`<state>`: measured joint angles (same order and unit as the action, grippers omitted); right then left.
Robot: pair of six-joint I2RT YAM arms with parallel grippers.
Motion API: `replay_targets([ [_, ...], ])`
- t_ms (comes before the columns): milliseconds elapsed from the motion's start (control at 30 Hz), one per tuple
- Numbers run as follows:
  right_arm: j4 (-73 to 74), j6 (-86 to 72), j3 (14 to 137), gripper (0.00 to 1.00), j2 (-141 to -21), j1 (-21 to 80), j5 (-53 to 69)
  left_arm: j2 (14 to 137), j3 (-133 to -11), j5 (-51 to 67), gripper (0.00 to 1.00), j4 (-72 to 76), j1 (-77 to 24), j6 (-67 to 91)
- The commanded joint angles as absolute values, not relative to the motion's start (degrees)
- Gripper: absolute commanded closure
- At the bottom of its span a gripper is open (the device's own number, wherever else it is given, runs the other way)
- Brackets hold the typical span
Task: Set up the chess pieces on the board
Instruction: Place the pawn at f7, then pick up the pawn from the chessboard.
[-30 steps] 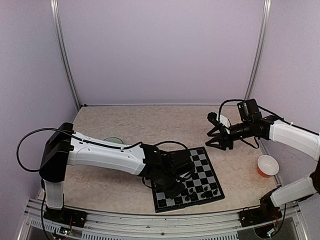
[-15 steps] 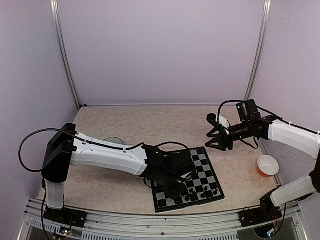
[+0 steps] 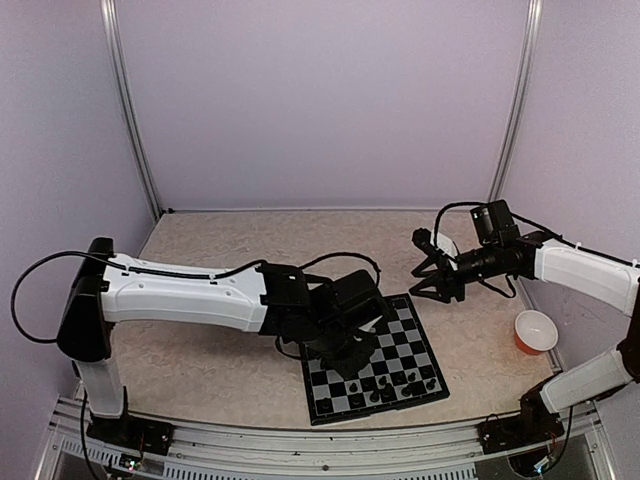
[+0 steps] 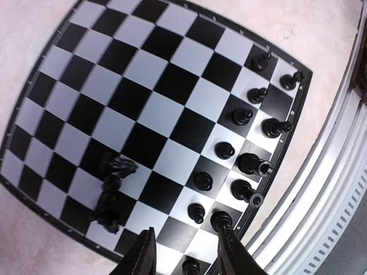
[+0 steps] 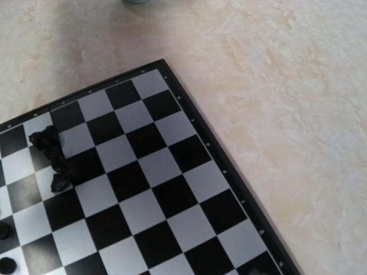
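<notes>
The board (image 3: 412, 328) lies at the table's near centre. Several black chess pieces (image 3: 396, 384) stand in two rows along its near edge; the left wrist view shows them (image 4: 241, 117) upright by the border. A small clump of pieces (image 4: 113, 192) lies tangled near the board's left side, and it also shows in the right wrist view (image 5: 55, 160). My left gripper (image 3: 350, 356) hovers over the board, open and empty, with its fingertips (image 4: 228, 245) above the near rows. My right gripper (image 3: 428, 272) is open and empty, held in the air beyond the board's far right corner.
An orange bowl with a white inside (image 3: 533, 331) stands at the right. A pale green bowl's rim (image 5: 137, 2) peeks in beyond the board. A metal rail (image 4: 338, 189) runs along the table's near edge, close to the board.
My left arm has risen a little over the board, and its gripper has drawn away from the near rows with nothing in it. The right arm has barely moved.
</notes>
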<state>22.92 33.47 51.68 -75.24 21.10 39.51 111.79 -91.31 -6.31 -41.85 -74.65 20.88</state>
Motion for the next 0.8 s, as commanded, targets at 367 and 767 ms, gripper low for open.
replay_targets([
  [367, 28.28, 40.39, 57.70, 0.66, -86.44, 39.64, 27.57, 89.34, -64.19, -14.99, 0.61, -22.03, -63.68, 26.80],
  [767, 32.04, 41.62, 69.47, 0.63, -103.36, 50.18, 20.79, 90.25, -73.91, -15.89, 0.55, -10.79, -42.77, 20.03],
])
